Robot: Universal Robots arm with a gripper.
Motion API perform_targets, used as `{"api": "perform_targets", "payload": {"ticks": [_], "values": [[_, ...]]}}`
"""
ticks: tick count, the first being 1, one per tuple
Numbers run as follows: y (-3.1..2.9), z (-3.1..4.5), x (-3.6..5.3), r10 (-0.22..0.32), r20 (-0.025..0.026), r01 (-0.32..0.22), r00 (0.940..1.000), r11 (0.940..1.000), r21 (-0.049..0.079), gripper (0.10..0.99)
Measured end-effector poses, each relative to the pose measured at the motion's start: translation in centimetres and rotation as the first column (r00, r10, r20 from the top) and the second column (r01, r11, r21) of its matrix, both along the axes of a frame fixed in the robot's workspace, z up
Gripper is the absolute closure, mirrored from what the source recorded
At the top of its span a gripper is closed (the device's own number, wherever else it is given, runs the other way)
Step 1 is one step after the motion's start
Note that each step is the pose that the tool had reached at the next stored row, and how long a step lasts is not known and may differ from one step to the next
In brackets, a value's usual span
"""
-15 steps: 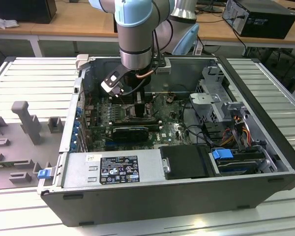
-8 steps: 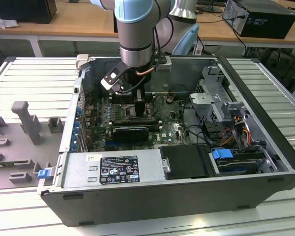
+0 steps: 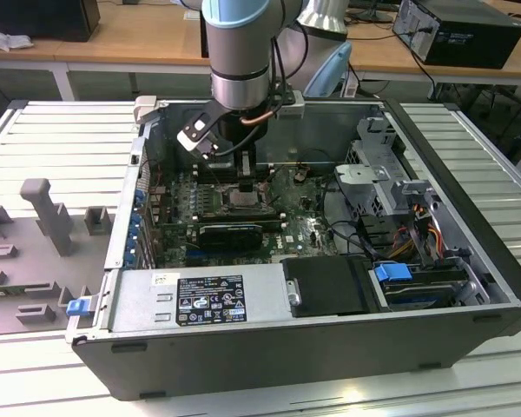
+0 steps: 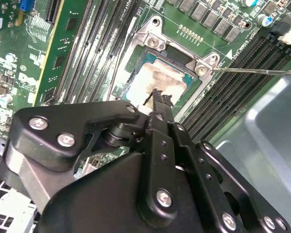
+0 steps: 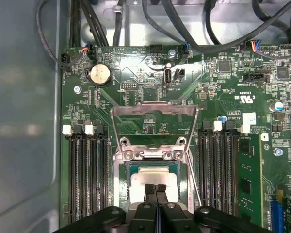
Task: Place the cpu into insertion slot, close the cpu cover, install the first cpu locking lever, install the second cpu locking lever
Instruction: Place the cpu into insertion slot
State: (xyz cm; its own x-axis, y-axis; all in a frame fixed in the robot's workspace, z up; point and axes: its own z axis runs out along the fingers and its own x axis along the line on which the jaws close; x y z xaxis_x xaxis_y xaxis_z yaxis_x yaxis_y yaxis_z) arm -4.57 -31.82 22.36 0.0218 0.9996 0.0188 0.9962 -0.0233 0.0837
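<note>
Open computer case (image 3: 330, 347) lies on its side on the slatted metal surface (image 3: 61, 130). The arm reaches down into it from above, over the middle of the motherboard (image 5: 223, 97).

Claw (image 4: 157, 95): both wrist views show its 2 black fingers (image 5: 151, 190) nearly closed. There is a small gap between them and nothing is gripped. The tips sit on or just at the top face of the cpu (image 4: 153, 77), near one edge. Contact looks likely in the second wrist view, but I cannot tell how firm it is.

The cpu lies inside the insertion slot (image 4: 160, 52), silver top up, with a green border showing round the metal. The socket's frame is visible on every side not hidden by the claw. Whether the chip is fully seated, I cannot tell.

Cpu cover (image 5: 153, 110): open and swung back on its hinge away from the socket. Board components show through its square window.

1 thin wire locking lever (image 4: 254, 71) stands free and unlatched, angling out beside the socket over the memory slots (image 5: 87, 179). Black memory slots flank the socket on both sides.

A coin cell battery (image 5: 100, 74) sits on the board beyond the raised cover, well apart from the claw.

In the exterior view the claw (image 3: 246, 182) hangs directly over the socket.
</note>
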Motion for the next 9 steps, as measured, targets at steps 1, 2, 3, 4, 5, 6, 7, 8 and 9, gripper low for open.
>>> {"api": "perform_targets", "payload": {"ticks": [1,2,3,4,5,6,7,8,9], "values": [[0.00,0.09,0.00,0.000,0.0000,0.000,1.0000,1.0000,0.000,0.980],[0.00,0.19,0.00,0.000,0.0000,0.000,1.0000,1.0000,0.000,0.980],[0.00,0.34,0.00,0.000,0.0000,0.000,1.0000,1.0000,0.000,0.980],[0.00,0.42,0.00,0.000,0.0000,0.000,1.0000,1.0000,0.000,0.980],[0.00,0.55,0.00,0.000,0.0001,0.000,1.0000,1.0000,0.000,0.980],[0.00,0.73,0.00,0.000,0.0001,0.000,1.0000,1.0000,0.000,0.980],[0.00,0.83,0.00,0.000,0.0000,0.000,1.0000,1.0000,0.000,0.980],[0.00,0.93,0.00,0.000,0.0000,0.000,1.0000,1.0000,0.000,0.980],[0.00,1.15,0.00,-0.001,0.0000,0.001,1.0000,1.0000,0.000,0.980]]}}
